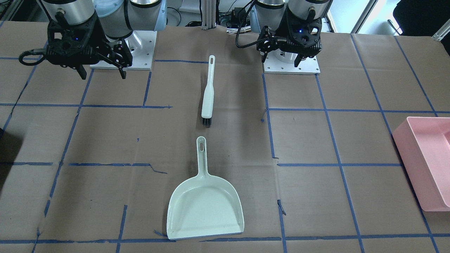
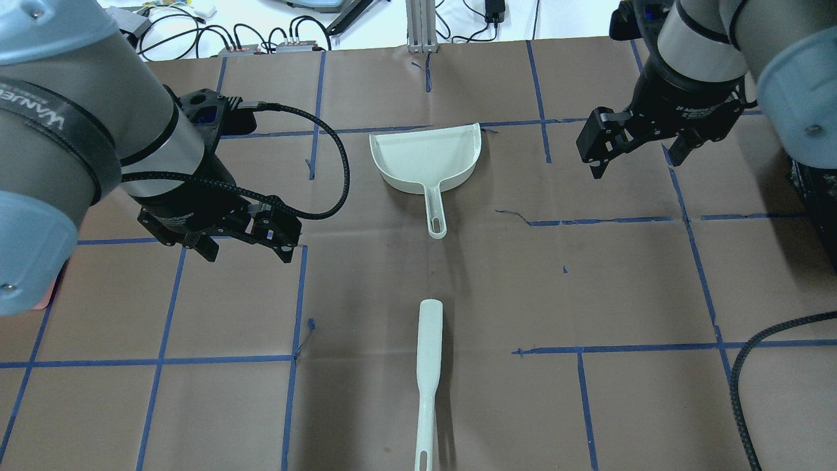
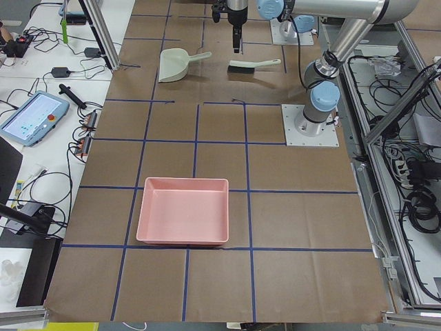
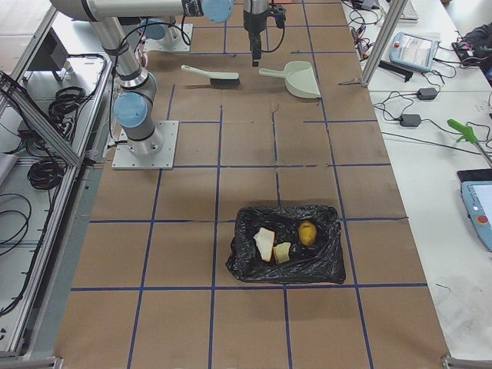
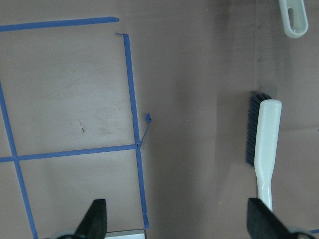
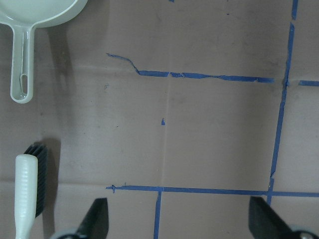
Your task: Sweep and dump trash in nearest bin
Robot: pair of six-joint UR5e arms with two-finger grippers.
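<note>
The trash lies in a black-lined bin [image 4: 327, 257] at the table's right end: two white bread pieces [image 4: 265, 244] and a yellow lumpy oval [image 4: 307, 232]. An empty pale green dustpan [image 2: 425, 157] and a matching brush [image 2: 428, 373] lie at mid-table, handles pointing the same way. My left gripper [image 2: 247, 254] hangs open and empty above the table, left of the brush, which shows in its wrist view [image 5: 264, 144]. My right gripper [image 2: 635, 163] hangs open and empty to the right of the dustpan. The brush shows low left in its wrist view [image 6: 27, 194].
A pink bin [image 3: 182, 210] stands at the table's left end and holds nothing; it also shows in the front-facing view [image 1: 425, 165]. The brown paper table cover carries blue tape lines. The arms' base plates [image 1: 140, 49] stand at the robot's side.
</note>
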